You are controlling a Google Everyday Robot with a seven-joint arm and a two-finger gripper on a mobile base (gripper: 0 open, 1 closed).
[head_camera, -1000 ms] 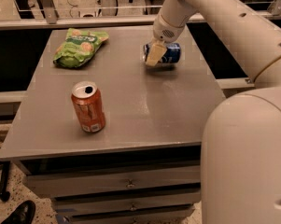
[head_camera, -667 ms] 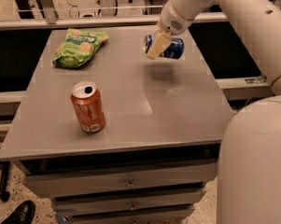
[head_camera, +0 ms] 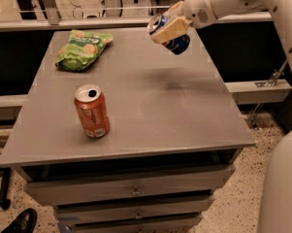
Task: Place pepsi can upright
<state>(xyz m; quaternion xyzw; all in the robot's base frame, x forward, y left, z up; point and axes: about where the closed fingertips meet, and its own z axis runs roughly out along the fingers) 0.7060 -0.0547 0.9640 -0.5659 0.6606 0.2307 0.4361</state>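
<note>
My gripper (head_camera: 167,30) is shut on the blue pepsi can (head_camera: 176,42) and holds it in the air above the back right part of the grey table (head_camera: 145,106). The can is tilted, its silver top pointing up and to the left. Its shadow lies on the table below it. The tan fingers (head_camera: 170,29) cover much of the can's side. The arm comes in from the upper right.
An orange soda can (head_camera: 91,111) stands upright at the front left of the table. A green chip bag (head_camera: 82,48) lies at the back left. Drawers sit under the tabletop. The robot's white body (head_camera: 281,188) fills the right edge.
The gripper has lifted the pepsi can off the table, raising it higher and tilting its top upward. The orange can and the chip bag have not moved.
</note>
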